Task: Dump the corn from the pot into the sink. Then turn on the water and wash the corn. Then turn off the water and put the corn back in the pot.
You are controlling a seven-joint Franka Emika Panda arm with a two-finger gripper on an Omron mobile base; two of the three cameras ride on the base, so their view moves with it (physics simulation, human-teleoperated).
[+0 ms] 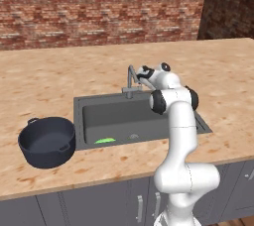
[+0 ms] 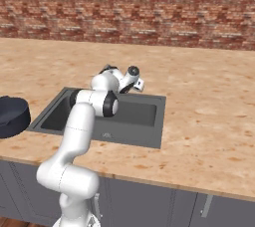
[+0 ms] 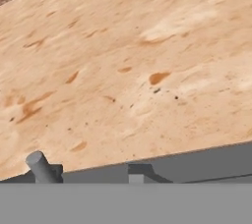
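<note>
Left base view showed the corn [image 1: 104, 141] lying on the floor of the sink [image 1: 89, 102], near its front edge and toward the left corner. The pot [image 1: 46, 141] stood upright on the counter [image 1: 44, 79] just beside the sink's left rim, and looked empty.

Judgement: the dumping step was done. No water stream was visible from the faucet [image 1: 131, 79], so washing did not appear to have started. Left to do: water on, wash, water off, corn back in the pot.

The arm reached over the sink's back edge, with the gripper [image 1: 144, 74] right next to the faucet, at about spout height. Right base view gave the same pose, the hand [image 2: 133, 82] above the basin's back rim. Contact with the faucet could not be confirmed. Finger opening could not be told: the tips were too small in both base views.

Hand view looked across the counter behind the sink, with the sink's back rim [image 3: 206, 161] along the bottom and a grey cylindrical stub [image 3: 40, 166], probably part of the faucet, at lower left.

Likely step in hand: reaching to turn the water on.
</note>
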